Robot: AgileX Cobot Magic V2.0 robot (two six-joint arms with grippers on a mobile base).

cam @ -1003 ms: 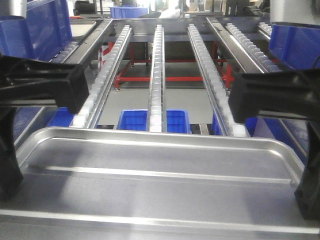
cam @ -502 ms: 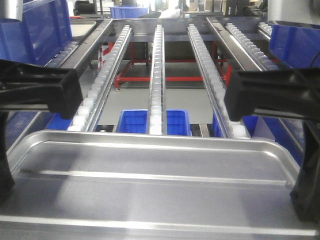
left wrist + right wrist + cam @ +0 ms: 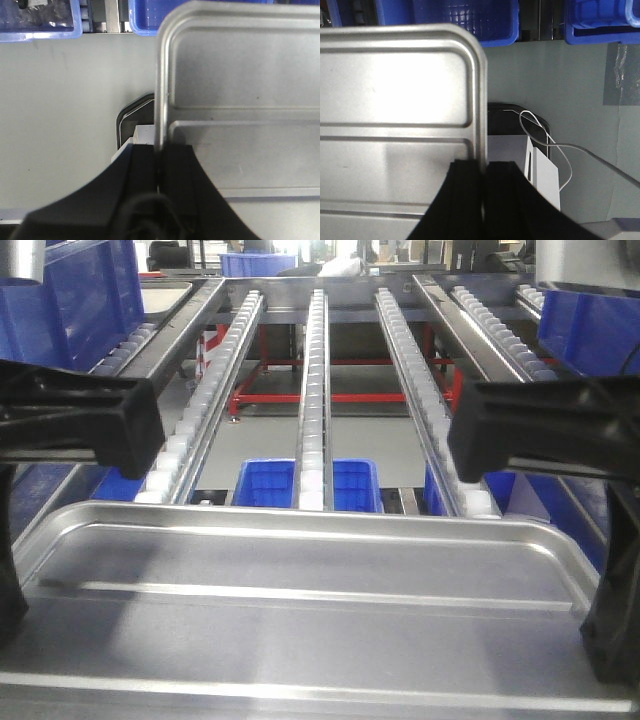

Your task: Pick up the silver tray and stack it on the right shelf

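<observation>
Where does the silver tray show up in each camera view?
Front view: the silver tray fills the bottom of the picture.
Left wrist: tray at upper right, its rim in the left gripper.
Right wrist: tray at left, its rim in the right gripper.
Shared landmark: blue bins beyond the tray's far rim.

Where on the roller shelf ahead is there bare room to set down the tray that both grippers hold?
The middle lane of the stainless-steel roller shelf is bare: its three roller rails carry nothing, beyond the ribbed silver metal tray. The side lanes are crowded: a blue plastic bin on the left, another on the right.
</observation>
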